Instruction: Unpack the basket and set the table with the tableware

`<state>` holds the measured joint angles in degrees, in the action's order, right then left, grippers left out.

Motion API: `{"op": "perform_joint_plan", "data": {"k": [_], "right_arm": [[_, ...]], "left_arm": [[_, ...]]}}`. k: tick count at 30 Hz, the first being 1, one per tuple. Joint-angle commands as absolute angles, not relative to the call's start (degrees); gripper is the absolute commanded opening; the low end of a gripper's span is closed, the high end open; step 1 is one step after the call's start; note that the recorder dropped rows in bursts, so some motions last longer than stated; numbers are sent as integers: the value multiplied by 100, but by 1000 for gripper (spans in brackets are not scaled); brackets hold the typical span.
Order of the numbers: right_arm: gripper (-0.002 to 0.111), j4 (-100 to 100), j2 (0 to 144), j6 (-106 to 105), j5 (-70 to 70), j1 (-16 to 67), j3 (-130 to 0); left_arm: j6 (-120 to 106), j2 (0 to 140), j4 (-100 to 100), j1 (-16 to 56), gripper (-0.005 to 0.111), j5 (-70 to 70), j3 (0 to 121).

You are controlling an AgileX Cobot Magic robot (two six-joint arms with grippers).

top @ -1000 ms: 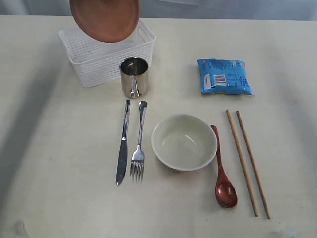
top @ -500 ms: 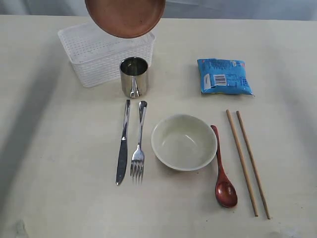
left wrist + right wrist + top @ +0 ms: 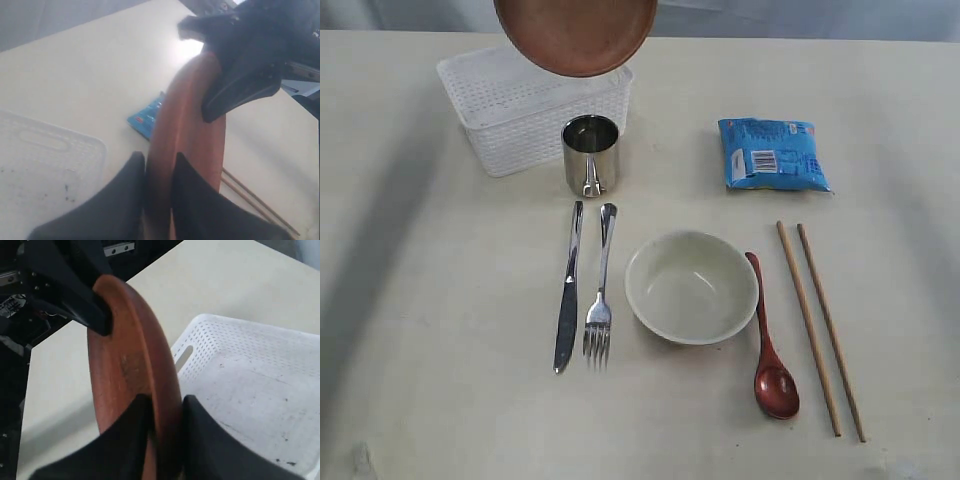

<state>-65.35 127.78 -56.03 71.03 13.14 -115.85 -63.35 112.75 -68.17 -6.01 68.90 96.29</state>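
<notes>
Hanging tilted in the air, the reddish-brown plate (image 3: 575,35) overlaps the far part of the basket (image 3: 520,140) in the exterior view, and its top is cut off by the far edge of that view. The left end effector (image 3: 159,167) is clamped on the plate's rim, one finger on each face. The right end effector (image 3: 165,402) pinches the opposite side of the rim the same way. The basket sits far left on the worktop (image 3: 430,330), its near right corner just beside the steel cup (image 3: 591,155). Nearer lie the knife (image 3: 567,290) and fork (image 3: 600,300) side by side, then the cream bowl (image 3: 691,287), the red spoon (image 3: 768,340) just right of it, and two chopsticks (image 3: 810,330) further right. A blue snack packet (image 3: 772,154) lies far right. Bare worktop runs wide down the left side, along the near edge, and between cup and packet.
</notes>
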Motion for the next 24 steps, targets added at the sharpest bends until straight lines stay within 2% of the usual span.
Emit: {"op": "perform_joint_plan", "data": {"k": [1, 3, 5, 14, 24], "right_arm": [[0, -6583, 12719, -5333, 6996, 1300, -11588], [0, -6582, 12719, -5228, 6996, 1275, -11588], [0, -6582, 12719, -5129, 6996, 1209, -11588], [0, -5931, 12703, -4151, 6996, 202, -11483], [0, -6294, 12626, -4489, 6996, -389, -9707]], "left_arm": [[-6211, 11207, -6968, -567, 50, 6996, 9637], [-6201, 11207, -6981, -567, 71, 6996, 9637], [-6151, 11207, -6981, -567, 84, 6996, 9637], [-6128, 11207, -6885, -567, 84, 6996, 9637], [-6128, 11207, -6897, -567, 84, 6996, 9637]]}}
